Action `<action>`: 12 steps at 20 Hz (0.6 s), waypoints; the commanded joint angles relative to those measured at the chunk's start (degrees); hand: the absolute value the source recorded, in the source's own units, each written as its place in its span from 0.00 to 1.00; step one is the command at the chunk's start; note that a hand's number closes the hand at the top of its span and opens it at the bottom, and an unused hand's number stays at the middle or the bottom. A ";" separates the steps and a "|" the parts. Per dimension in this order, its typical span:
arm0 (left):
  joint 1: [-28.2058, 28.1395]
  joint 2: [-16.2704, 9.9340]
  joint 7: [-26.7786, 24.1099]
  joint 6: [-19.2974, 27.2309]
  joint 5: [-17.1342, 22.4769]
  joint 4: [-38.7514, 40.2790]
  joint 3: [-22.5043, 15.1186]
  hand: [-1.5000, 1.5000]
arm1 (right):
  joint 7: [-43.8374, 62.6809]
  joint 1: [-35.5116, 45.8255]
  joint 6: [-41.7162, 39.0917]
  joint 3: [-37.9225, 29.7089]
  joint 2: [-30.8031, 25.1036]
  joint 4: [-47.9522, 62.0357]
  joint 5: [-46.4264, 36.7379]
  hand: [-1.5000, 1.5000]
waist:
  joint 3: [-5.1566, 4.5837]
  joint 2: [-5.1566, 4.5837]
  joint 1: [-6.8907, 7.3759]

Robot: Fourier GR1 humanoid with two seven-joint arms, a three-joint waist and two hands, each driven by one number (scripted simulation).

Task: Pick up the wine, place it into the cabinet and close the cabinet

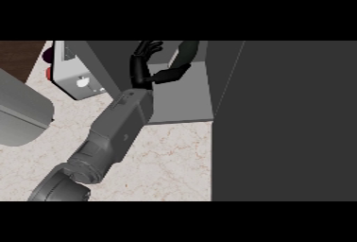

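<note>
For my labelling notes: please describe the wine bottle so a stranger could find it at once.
Find the big dark cabinet on the right; its open compartment has a pale grey floor. Above that floor, just right of the black left hand, is the wine bottle: a slim, brownish-dark, tilted shape, unlike the white appliance further left.

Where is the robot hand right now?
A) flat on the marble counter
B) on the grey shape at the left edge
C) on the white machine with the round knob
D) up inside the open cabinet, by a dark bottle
D. The left robot hand reaches over the cabinet's grey shelf, with its thumb out toward the dark wine bottle standing there; it is nowhere near the counter or the white machine.
</note>
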State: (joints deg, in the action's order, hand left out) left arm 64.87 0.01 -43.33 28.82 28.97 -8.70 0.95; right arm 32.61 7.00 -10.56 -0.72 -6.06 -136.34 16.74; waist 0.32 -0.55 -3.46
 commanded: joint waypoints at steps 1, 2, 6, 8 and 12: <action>-3.58 -1.70 -1.95 -1.00 -0.83 2.44 0.15 0.00 | 1.59 -2.25 -0.40 -0.88 -0.74 -4.37 2.72 0.00 | -0.36 -0.58 -0.04; -2.64 -0.82 -2.47 1.61 -1.11 2.97 0.16 0.00 | -0.21 -1.34 -0.38 -1.38 -0.02 -2.35 2.84 0.00 | -0.35 -0.89 -0.48; -2.64 -0.02 -2.40 2.51 -1.99 3.66 -0.21 0.00 | 0.18 -2.37 -0.44 0.59 0.23 -3.65 1.34 0.00 | -0.36 -0.71 -0.35; -1.68 -1.15 -1.19 1.90 -1.85 3.70 0.24 0.00 | -2.17 -3.36 -1.72 -0.42 0.17 -1.40 2.10 0.00 | -0.34 -0.86 -0.45; -4.18 -2.38 -4.16 0.17 -1.49 3.08 1.17 0.00 | -0.34 -3.76 -1.15 1.22 -0.06 -3.70 2.01 0.00 | -0.40 -0.89 -0.56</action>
State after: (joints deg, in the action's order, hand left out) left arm 63.53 -0.03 -45.71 30.92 27.02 -6.20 1.09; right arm 30.99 4.71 -11.40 1.03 -5.53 -136.47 16.57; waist 0.20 -1.06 -4.30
